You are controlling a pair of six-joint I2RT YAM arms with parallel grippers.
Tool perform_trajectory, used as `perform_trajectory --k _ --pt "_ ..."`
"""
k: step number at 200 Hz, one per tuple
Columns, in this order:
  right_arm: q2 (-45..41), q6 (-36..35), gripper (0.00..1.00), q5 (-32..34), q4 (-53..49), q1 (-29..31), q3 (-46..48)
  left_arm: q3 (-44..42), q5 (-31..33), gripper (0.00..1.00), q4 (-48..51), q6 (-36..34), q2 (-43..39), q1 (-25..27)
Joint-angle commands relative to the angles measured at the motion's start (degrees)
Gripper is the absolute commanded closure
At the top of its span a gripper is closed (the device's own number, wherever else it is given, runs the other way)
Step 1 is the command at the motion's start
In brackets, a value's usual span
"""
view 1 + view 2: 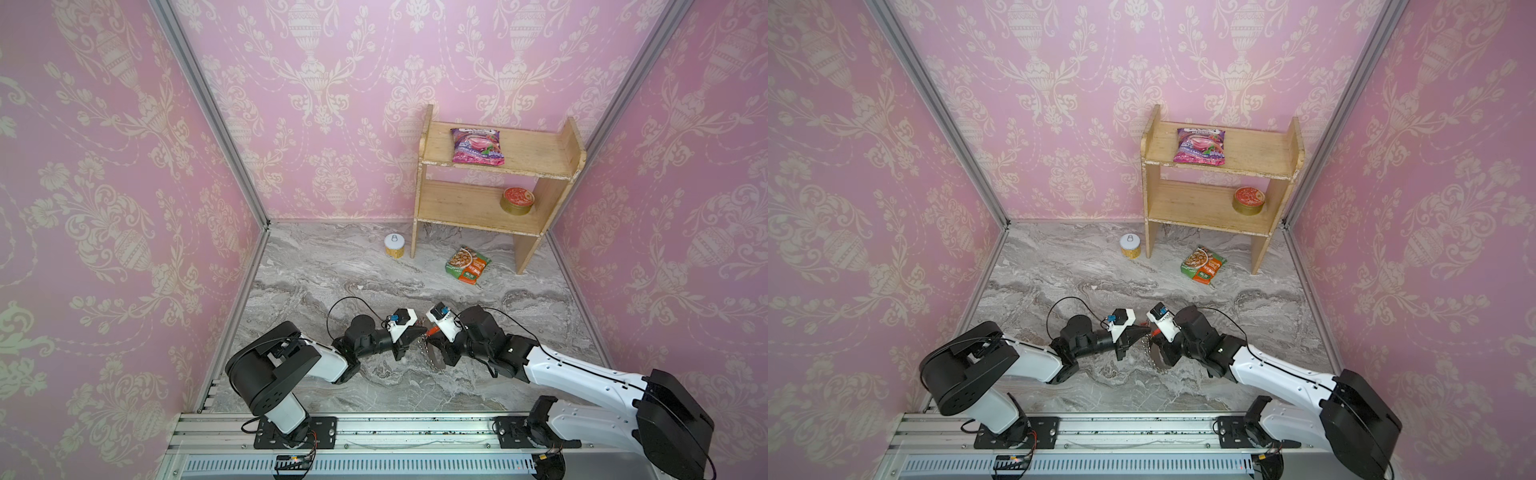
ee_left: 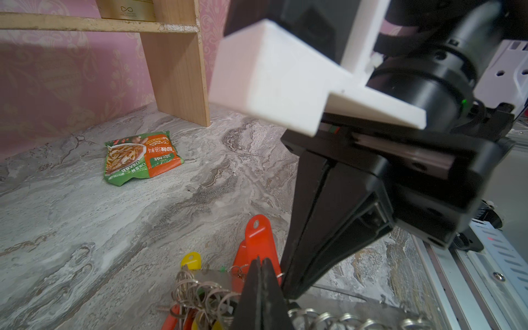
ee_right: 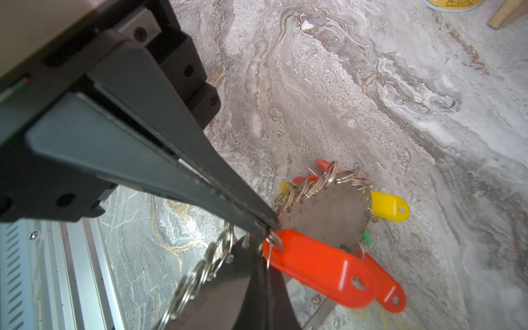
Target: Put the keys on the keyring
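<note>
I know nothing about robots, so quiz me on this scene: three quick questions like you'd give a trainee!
1. True or false: the left gripper and right gripper stand wide open.
2. What lies on the shelf's top board? A purple packet; B yellow can; C keys.
3. Fill in: the right gripper pinches a small metal ___ threaded through a red-orange tag.
Key: 1 false, both are shut; 2 A; 3 ring.
</note>
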State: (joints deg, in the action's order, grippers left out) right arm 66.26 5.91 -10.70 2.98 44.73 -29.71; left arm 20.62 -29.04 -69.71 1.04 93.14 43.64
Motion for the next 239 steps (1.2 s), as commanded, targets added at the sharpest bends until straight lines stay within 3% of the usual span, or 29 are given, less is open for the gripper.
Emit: perform_trajectory --k 1,84,120,176,239 --pt "2.8 2.8 1.0 -4.9 3.6 1.0 1.5 1.9 1.4 1.0 -9.8 2.5 0.6 0.1" --pt "5.5 5.1 1.0 -5.3 4.5 2.1 0.6 2.8 0.3 1.0 -9.9 1.7 1.0 0.3" --pt "0.4 2.8 0.86 -0.3 -0.6 1.6 0.8 1.5 -0.1 1.0 -9.9 1.1 0.5 0.4" --pt "-8.2 1.6 0.68 -0.4 -5.9 -3.6 0.8 1.8 -1.1 1.0 -9.9 0.0 0.8 0.3" --pt "-6.1 -1.3 0.72 -4.8 -1.7 -6.1 0.2 2.7 -1.3 1.0 -9.9 -0.7 1.6 0.3"
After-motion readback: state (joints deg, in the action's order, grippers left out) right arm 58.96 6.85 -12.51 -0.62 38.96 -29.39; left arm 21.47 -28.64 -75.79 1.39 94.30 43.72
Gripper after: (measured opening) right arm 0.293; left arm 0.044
